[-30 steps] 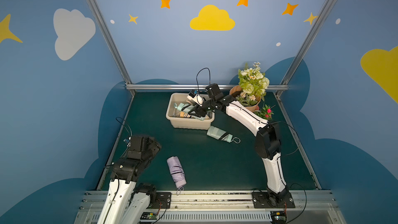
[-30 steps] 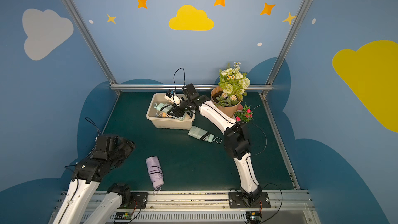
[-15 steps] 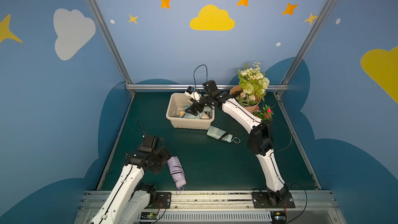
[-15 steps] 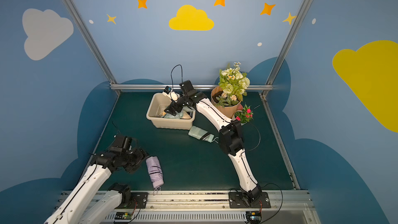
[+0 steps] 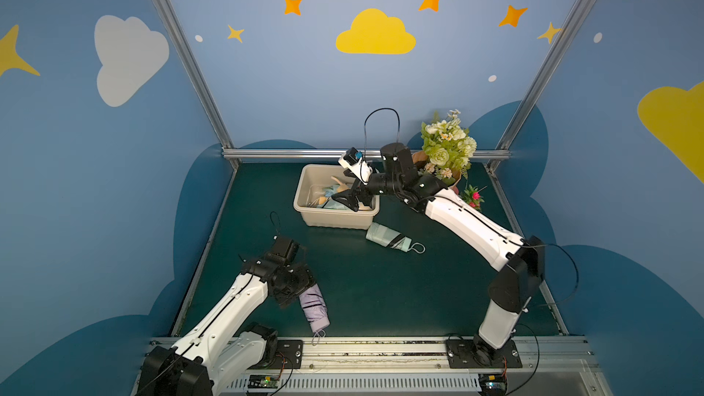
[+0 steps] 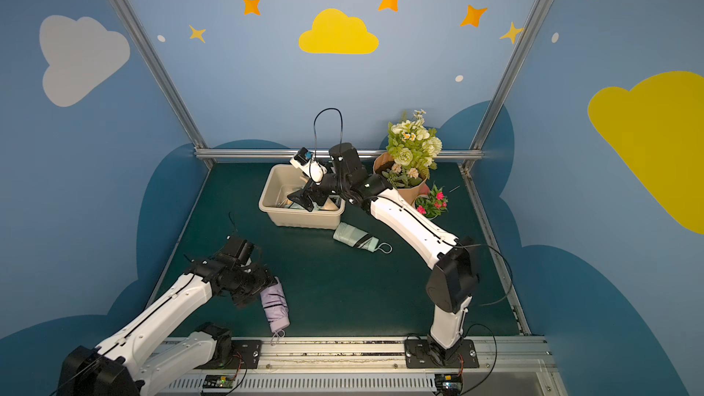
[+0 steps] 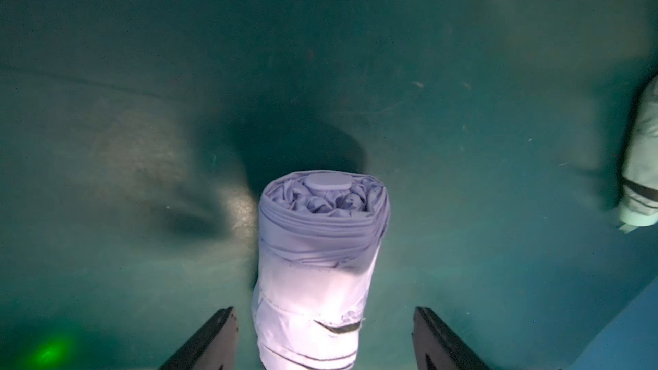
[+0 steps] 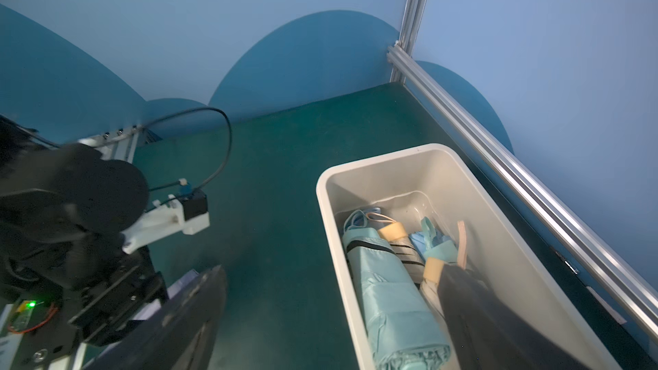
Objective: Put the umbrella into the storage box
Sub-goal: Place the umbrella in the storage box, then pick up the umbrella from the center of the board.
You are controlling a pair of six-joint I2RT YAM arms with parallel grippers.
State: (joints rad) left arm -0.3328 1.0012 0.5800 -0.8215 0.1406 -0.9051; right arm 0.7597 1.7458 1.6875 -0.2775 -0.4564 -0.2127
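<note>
The left fingers (image 7: 210, 343) stand open, 1 on each side of the lilac umbrella (image 7: 317, 261), which lies on the bench (image 5: 381, 291) well apart from the storage box (image 5: 335, 219). They should drop lower and close squarely on its middle. The right fingers (image 8: 480, 307) hang open over the storage box.

The 2 top views sit high at the front, side by side, facing the back wall (image 5: 304, 89) and sharing the whole table (image 5: 381, 291). Left wrist camera: close over the lilac umbrella (image 7: 320, 261). Right wrist camera: near, peering down into the storage box (image 8: 409, 179).
</note>
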